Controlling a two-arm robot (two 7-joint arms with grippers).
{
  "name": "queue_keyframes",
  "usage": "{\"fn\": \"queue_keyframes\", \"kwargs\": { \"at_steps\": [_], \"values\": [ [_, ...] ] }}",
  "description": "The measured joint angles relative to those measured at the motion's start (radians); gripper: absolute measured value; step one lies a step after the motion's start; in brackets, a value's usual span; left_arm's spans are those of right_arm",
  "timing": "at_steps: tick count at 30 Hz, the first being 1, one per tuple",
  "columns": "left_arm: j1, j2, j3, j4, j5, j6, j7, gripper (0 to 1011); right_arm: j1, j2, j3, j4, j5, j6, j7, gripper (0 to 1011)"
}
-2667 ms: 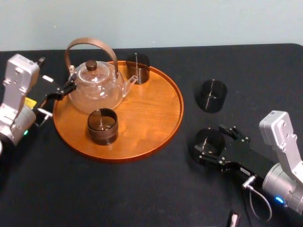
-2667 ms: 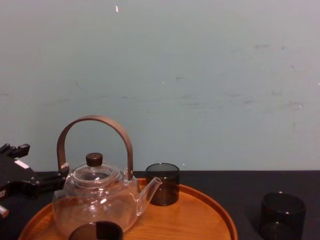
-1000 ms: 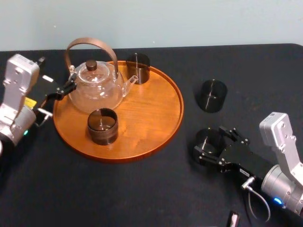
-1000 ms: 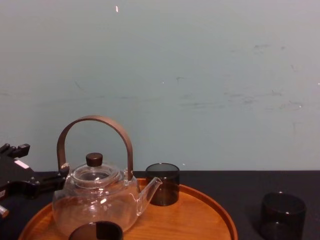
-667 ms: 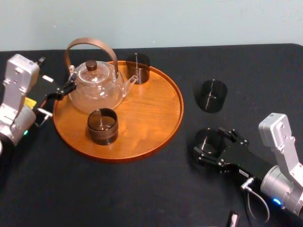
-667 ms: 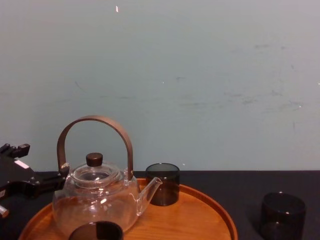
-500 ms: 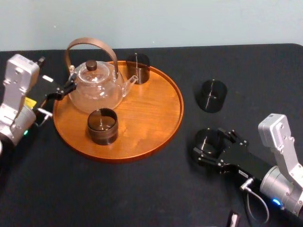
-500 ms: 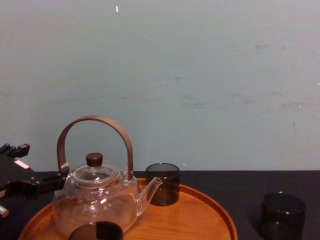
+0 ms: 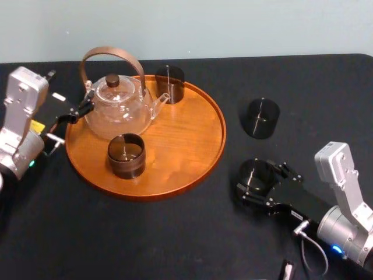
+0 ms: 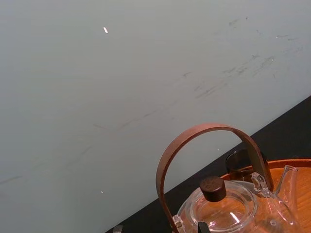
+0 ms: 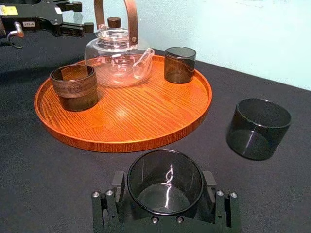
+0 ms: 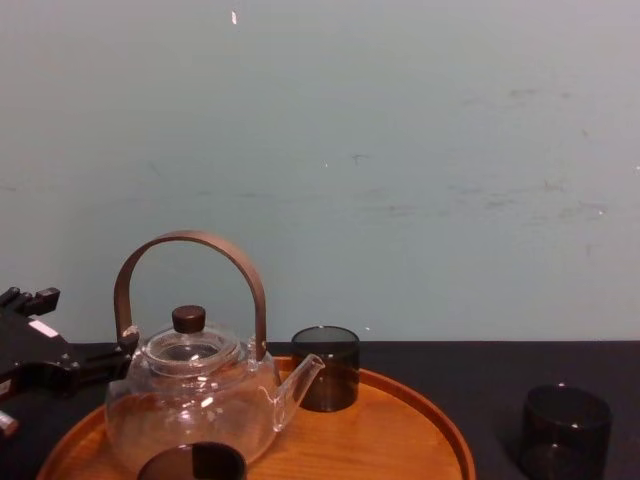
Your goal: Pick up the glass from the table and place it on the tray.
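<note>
Open around the glass [image 11: 165, 182], the right gripper [image 11: 164, 200] sits low over the table [image 9: 145, 233] at the near right. Its two fingers [image 11: 111, 201] are spread at the glass's opposite sides. The glass [image 9: 254, 174] stands upright, right of the tray [image 9: 192, 157] and clear of its rim. Whether its base rests on the table or is just off it cannot be told.

A second glass [image 9: 260, 118] stands on the table farther back, also off the tray.

On the tray, a teapot [image 9: 119, 111] stands at the far left. A third glass [image 9: 169, 83] stands just right of its spout at the far rim. A brown cup [image 9: 126, 155] stands near the teapot on its near side.

The left gripper [image 9: 78, 111] is parked at the tray's left edge, its fingers spread, one tip close to the teapot's handle. The chest view shows it [image 12: 60, 370] left of the teapot.
</note>
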Motion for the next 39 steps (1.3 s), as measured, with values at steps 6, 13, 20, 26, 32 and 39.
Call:
{"fn": "queue_keyframes", "kwargs": {
  "at_steps": [6, 13, 20, 26, 32, 39],
  "values": [
    [0.0, 0.0, 0.0, 0.0, 0.0, 0.0, 0.0, 1001, 0.01, -0.005, -0.006, 0.015, 0.0, -0.002, 0.0, 1002],
    [0.0, 0.0, 0.0, 0.0, 0.0, 0.0, 0.0, 1001, 0.025, -0.009, -0.013, 0.032, -0.002, -0.005, 0.001, 1003],
    [0.0, 0.0, 0.0, 0.0, 0.0, 0.0, 0.0, 1001, 0.035, -0.011, -0.02, 0.039, -0.01, -0.011, 0.002, 1002],
    [0.0, 0.0, 0.0, 0.0, 0.0, 0.0, 0.0, 1001, 0.034, -0.011, -0.019, 0.038, -0.01, -0.011, 0.002, 1002],
    [0.0, 0.0, 0.0, 0.0, 0.0, 0.0, 0.0, 1001, 0.033, -0.011, -0.018, 0.037, -0.01, -0.01, 0.002, 980],
    [0.0, 0.0, 0.0, 0.0, 0.0, 0.0, 0.0, 1001, 0.032, -0.01, -0.017, 0.037, -0.01, -0.01, 0.002, 905]
  ]
}}
